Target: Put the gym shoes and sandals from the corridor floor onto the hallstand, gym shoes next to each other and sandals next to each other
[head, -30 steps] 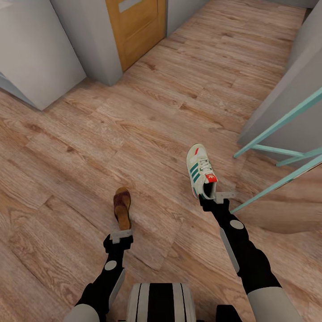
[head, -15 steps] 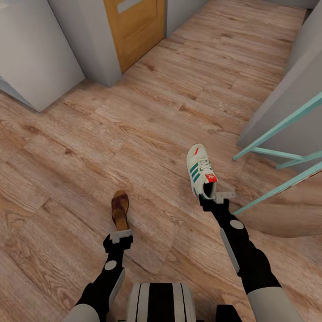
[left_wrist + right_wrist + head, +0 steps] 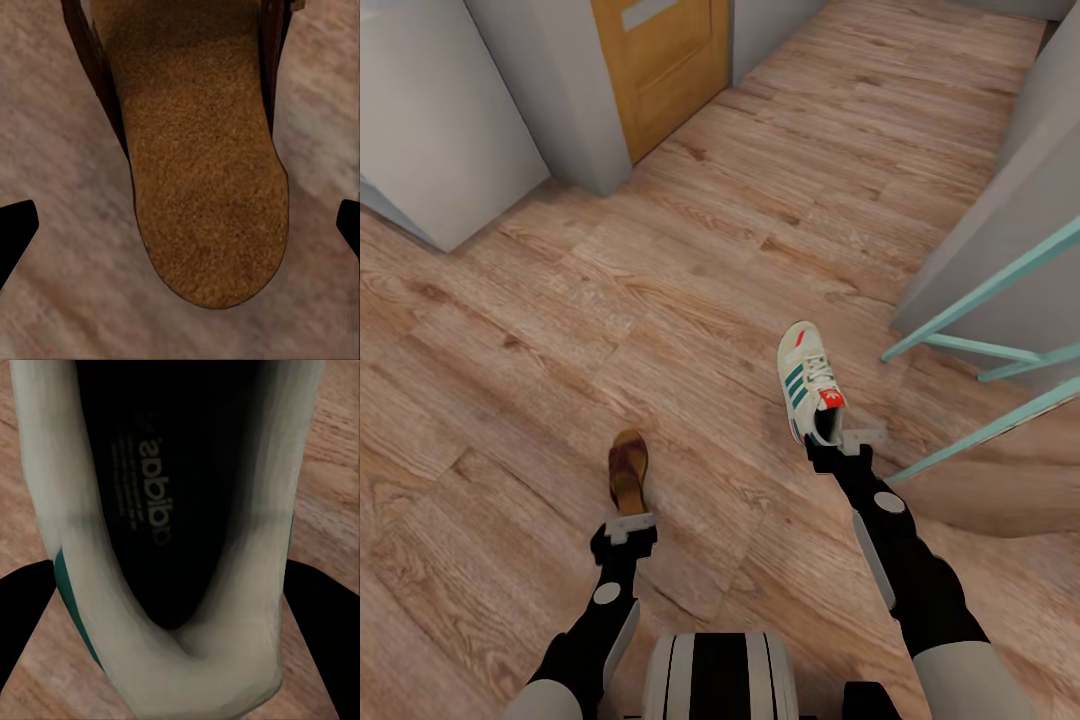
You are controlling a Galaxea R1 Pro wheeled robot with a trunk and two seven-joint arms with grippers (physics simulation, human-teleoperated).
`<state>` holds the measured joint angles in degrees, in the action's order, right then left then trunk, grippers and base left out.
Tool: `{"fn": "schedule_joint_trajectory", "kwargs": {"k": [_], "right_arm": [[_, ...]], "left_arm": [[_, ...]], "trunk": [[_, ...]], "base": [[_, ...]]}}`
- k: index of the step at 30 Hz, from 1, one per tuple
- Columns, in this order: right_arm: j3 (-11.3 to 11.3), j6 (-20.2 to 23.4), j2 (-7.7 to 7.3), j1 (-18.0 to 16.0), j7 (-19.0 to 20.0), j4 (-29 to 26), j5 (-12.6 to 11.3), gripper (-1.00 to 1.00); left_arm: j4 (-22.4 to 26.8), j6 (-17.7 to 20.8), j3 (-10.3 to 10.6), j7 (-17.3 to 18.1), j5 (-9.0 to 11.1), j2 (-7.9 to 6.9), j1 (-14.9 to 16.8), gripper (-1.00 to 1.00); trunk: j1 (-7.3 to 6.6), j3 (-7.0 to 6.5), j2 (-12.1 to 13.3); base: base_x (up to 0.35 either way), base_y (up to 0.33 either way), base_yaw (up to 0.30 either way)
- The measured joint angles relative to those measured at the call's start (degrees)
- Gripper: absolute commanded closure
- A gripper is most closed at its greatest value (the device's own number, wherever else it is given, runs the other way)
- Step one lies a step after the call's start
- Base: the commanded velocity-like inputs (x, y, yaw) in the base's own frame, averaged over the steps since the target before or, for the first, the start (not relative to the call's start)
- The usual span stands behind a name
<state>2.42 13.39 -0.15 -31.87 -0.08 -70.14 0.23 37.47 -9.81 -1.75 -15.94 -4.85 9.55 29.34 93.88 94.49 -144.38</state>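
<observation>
Sandal (image 3: 629, 471) heel: covered by the left gripper (image 3: 630, 523), lower centre-left of the head view.
Sandal toe and strap: cut off by the frame edge in the left wrist view (image 3: 202, 165).
Left fingertips (image 3: 16, 229): only dark corners show at the frame sides; contact with the sandal cannot be told.
Gym shoe (image 3: 810, 382) heel: hidden behind the right gripper (image 3: 838, 441).
Gym shoe front (image 3: 180, 510): cut off by the wrist frame.
Door (image 3: 660, 60): top cut off, upper left.
Teal frame (image 3: 980, 350): runs off the right edge; what it belongs to is unclear.
</observation>
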Motion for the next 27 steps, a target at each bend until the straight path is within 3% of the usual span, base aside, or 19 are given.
{"fn": "schedule_joint_trajectory", "kwargs": {"k": [27], "right_arm": [[0.01, 0.00, 0.04, 0.03, 0.00, 0.00, -0.02, 1.00]], "left_arm": [[0.10, -0.04, 0.07, 0.01, 0.00, -0.02, 0.04, -1.00]], "trunk": [[0.02, 0.00, 0.00]], "base": [[0.016, 0.000, 0.000]]}}
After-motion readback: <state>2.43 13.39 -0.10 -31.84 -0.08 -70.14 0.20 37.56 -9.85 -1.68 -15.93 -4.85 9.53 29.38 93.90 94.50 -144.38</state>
